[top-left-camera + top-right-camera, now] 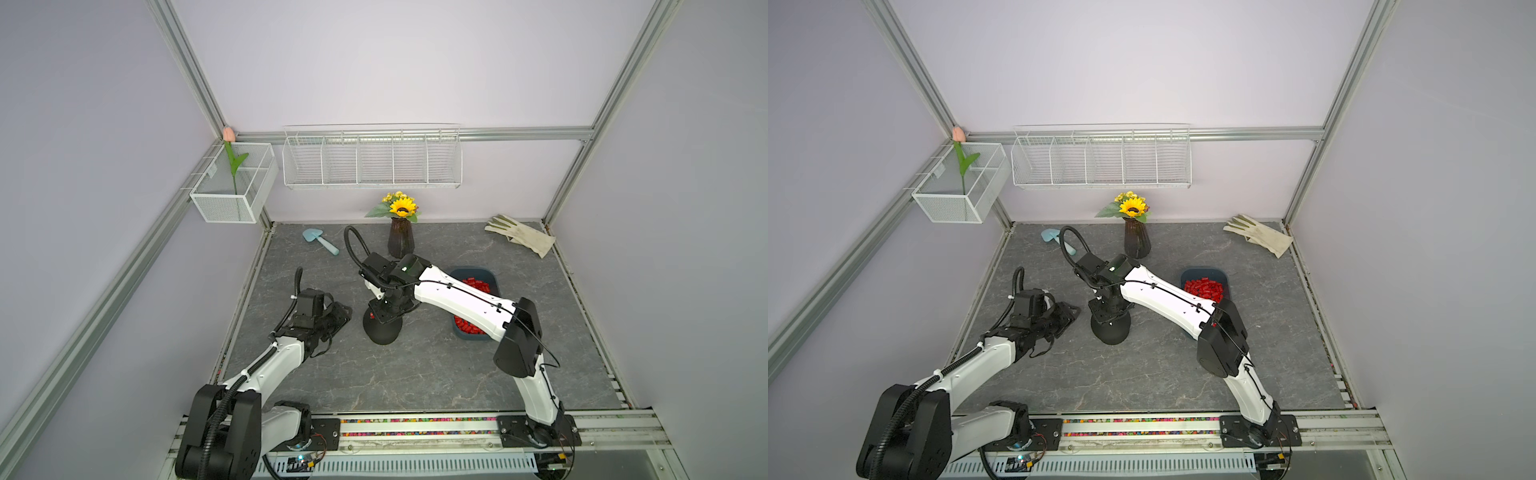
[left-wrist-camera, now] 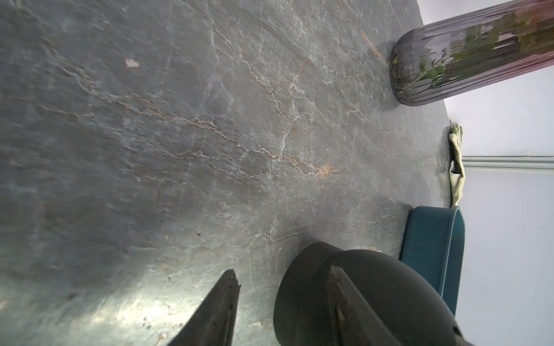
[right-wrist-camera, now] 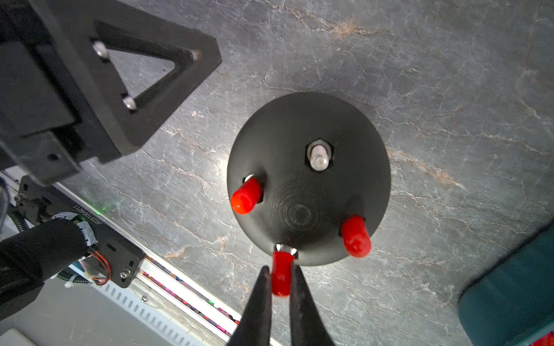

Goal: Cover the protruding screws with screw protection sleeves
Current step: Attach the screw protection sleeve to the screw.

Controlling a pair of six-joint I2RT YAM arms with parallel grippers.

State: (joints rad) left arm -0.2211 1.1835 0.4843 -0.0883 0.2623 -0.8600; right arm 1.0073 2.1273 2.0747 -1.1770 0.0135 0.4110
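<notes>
label: arm-base serial (image 3: 90, 220) illegible | right fingers (image 3: 260, 299) grip red sleeve (image 3: 281, 278) at a screw on black dome (image 3: 299, 125) | other sleeves (image 3: 246, 196) seated on two screws, one silver screw (image 3: 318, 157) bare | left fingers (image 2: 218, 305) parted, empty

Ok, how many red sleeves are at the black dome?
3. One sleeve stands on the dome's side farthest from the blue tray, one on the side nearest it, one is pinched by the right gripper at its rim. None seem hidden.
</notes>
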